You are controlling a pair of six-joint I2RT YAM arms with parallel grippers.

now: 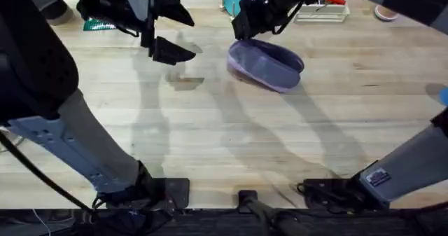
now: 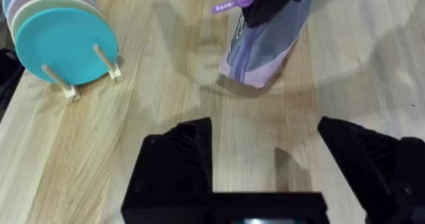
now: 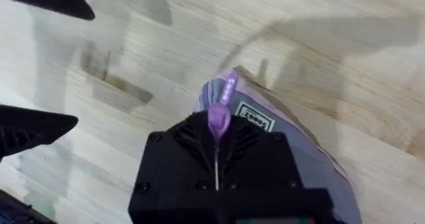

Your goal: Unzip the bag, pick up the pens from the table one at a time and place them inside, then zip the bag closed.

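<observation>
The lavender bag [image 1: 269,64] lies on the table [image 1: 224,138] toward the far middle, its greyish side panel [image 2: 269,41] facing my left wrist camera. My right gripper [image 1: 242,27] is at the bag's left end. In the right wrist view this gripper [image 3: 218,127] is shut on the purple zipper pull [image 3: 228,91], with the bag [image 3: 299,144] beneath it. My left gripper [image 1: 183,34] hovers to the left of the bag, open and holding nothing. Its two black fingers [image 2: 179,164] stand wide apart over bare wood. The pens are out of view.
A wooden rack of coloured plates [image 2: 60,31] stands at the far edge near the bag. A white rack with red tools [image 1: 323,8] sits at the far right, beside a small dish [image 1: 385,12]. A green item [image 1: 98,24] lies far left.
</observation>
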